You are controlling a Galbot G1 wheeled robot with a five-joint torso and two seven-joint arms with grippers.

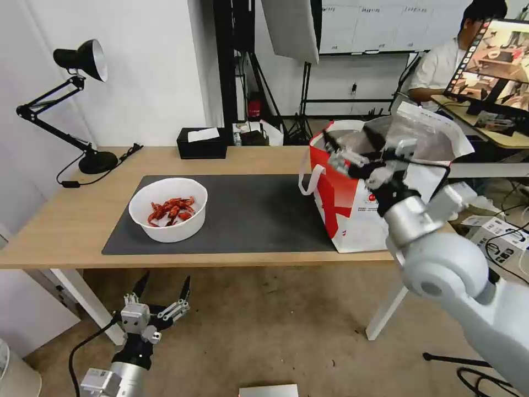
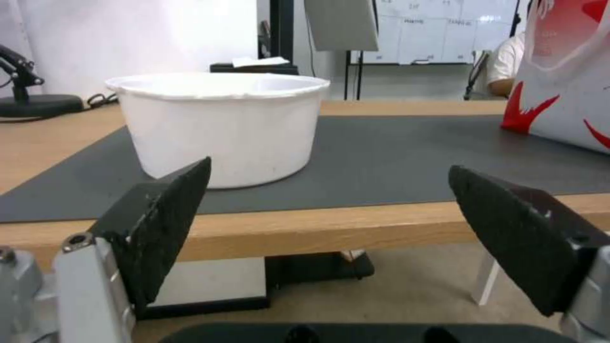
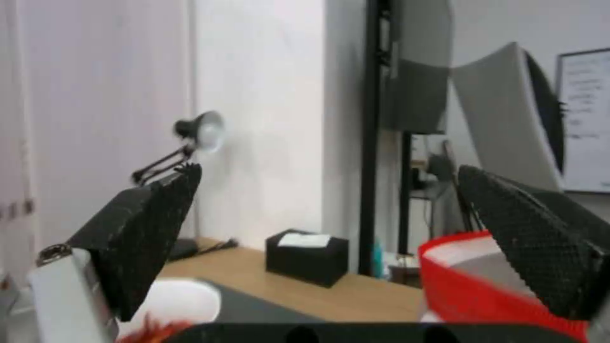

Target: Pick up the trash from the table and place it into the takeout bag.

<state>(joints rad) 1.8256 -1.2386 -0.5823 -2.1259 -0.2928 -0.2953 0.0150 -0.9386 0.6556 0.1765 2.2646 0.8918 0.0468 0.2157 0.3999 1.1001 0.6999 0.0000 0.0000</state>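
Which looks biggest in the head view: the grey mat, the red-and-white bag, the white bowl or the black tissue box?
1. Grey mat, the widest by far.
2. Red-and-white bag, partly hidden by the right arm.
3. White bowl.
4. Black tissue box, though it sits farther back, so it may look smaller than it is.

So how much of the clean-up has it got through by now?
Only one piece of trash shows on the table: the white bowl of red shells, sitting on the grey mat. Nothing is in hand: the right gripper is open at the mouth of the takeout bag, and the left gripper waits open below the table edge. The bowl is left.
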